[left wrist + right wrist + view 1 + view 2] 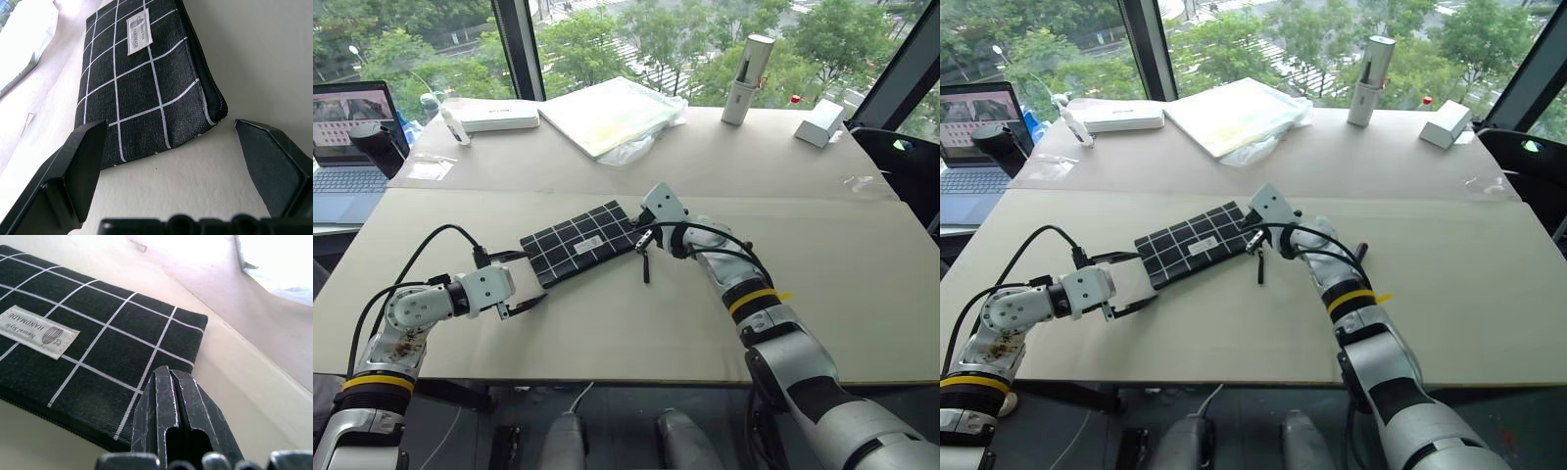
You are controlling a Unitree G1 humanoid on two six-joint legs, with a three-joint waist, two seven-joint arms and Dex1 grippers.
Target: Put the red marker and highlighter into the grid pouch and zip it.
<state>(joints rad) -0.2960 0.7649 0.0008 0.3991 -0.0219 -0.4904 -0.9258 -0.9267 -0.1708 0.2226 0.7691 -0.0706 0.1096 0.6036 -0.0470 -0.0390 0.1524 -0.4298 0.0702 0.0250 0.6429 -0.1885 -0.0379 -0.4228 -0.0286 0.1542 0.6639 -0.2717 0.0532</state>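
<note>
A: Grid pouch [581, 243], black with thin white lines and a small white sewn label, lying flat on the bench [862, 294], tilted, between the two arms. Zipper edge looks closed along its near side. Black pull strap [645, 265] trails off its right end onto the bench.

B: Left pincer [522, 284]?

A: Fingers spread wide, empty, low over the bench just beside the pouch's left corner; in the left wrist view that corner sits between the two black fingers [83, 161], not touching either.

B: Right pincer [646, 238]?

A: Fingers pressed together, at the pouch's right end by the strap. Whether anything is pinched between them I cannot tell.

B: Other items?

A: Far side of the bench: laptop [352, 147], flat white box [494, 116], plastic-wrapped pad [612, 113], upright silver cylinder [747, 78], small white block [819, 122].
</note>
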